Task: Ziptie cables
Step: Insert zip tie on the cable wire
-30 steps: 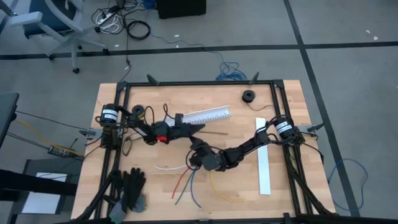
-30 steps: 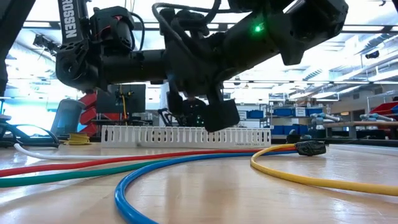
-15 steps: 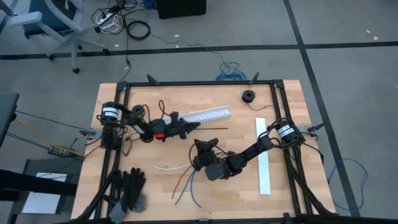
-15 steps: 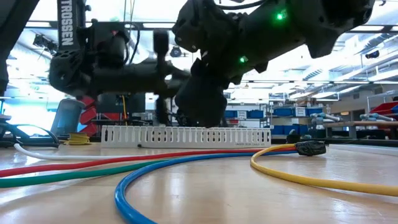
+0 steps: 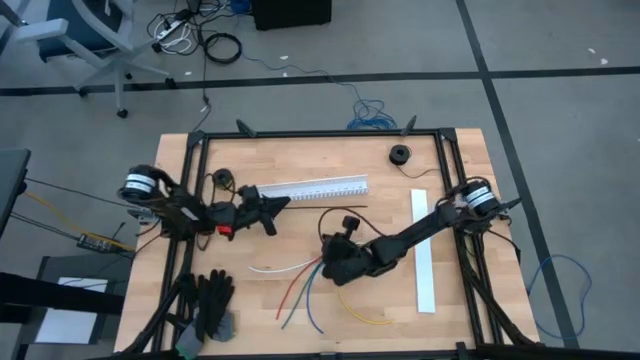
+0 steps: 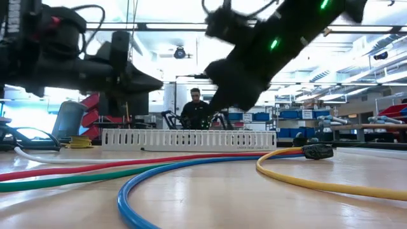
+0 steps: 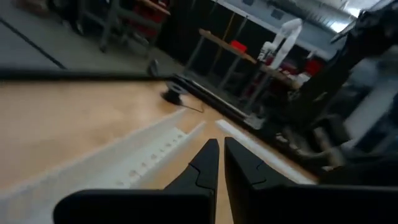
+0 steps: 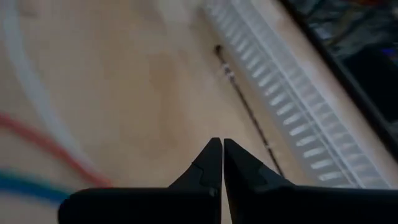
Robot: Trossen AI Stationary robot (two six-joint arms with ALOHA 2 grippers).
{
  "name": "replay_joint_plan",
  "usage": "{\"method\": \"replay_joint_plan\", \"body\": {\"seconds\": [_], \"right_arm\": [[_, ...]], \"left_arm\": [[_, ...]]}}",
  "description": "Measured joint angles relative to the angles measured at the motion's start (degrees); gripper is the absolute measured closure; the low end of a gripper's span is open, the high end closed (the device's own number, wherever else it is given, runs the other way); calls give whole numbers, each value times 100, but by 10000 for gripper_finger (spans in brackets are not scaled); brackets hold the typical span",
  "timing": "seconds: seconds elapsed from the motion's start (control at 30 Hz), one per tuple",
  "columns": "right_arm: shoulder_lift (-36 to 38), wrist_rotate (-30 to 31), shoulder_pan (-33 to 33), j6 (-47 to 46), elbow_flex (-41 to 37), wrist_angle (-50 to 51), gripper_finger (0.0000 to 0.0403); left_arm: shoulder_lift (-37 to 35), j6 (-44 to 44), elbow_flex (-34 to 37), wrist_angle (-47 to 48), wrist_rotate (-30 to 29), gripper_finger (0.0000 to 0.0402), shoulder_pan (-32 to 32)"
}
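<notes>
- left gripper (image 5: 283,201) pinched shut, empty; pulled back left off the slotted channel (image 5: 315,189)
- right gripper (image 5: 326,262) closed, empty; now over the cables (image 5: 300,283)

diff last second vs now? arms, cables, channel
The left hand pulled back toward its own side of the table and now sits at the near end of the slotted channel, shut and empty. The right hand swung over to the cables, also shut, holding nothing. The slotted channel now lies straighter along the table. The cables and the white strip stayed put; the black zip tie shifted.
</notes>
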State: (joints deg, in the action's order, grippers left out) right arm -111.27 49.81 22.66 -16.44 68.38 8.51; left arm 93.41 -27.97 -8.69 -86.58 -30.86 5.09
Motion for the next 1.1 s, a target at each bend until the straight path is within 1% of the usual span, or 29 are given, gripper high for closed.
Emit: {"method": "replay_joint_plan", "body": {"seconds": [0.07,0.13,0.27,0.37,0.5,0.63,0.73,0.8,0.9,0.93,1.0,1.03,1.1], "right_arm": [[220,-334,-58,15,-9,256,402],[493,-432,-148,-3,-148,514,402],[1161,-560,-245,-418,-801,449,402],[1701,-600,-215,-785,-1541,-54,402],[2373,-651,-80,-1092,-2594,-1218,402],[3001,-1019,-22,-1305,-3461,-2009,402],[3467,-1188,-53,-1350,-3906,-2124,402],[3788,-1231,-146,-1318,-4161,-2031,403],[4210,-1411,-462,-1198,-4457,-2041,403],[4319,-1614,-620,-1140,-4526,-2030,403],[4476,-2277,-1014,-1000,-4623,-2033,403],[4523,-2606,-1220,-925,-4654,-2032,403],[4527,-3077,-1652,-788,-4673,-1945,403]], "left_arm": [[-249,361,36,251,-283,402,202],[-513,718,43,622,-574,402,420],[-1015,1184,-112,1572,-1232,402,894],[-1388,1482,-314,2381,-1604,402,1254],[-1766,1727,-761,3701,-2146,402,1649],[-2021,1740,-1332,5110,-2498,402,1923],[-2099,1669,-1752,6013,-2647,402,2056],[-2143,1512,-1960,6589,-2677,402,2111],[-2148,1007,-2260,7229,-2675,402,2139],[-2151,781,-2329,7439,-2668,402,2139],[-2141,377,-2436,7721,-2576,402,2139],[-2145,181,-2453,7821,-2523,402,2139],[-2147,-195,-2458,7954,-2329,402,2137]]}}
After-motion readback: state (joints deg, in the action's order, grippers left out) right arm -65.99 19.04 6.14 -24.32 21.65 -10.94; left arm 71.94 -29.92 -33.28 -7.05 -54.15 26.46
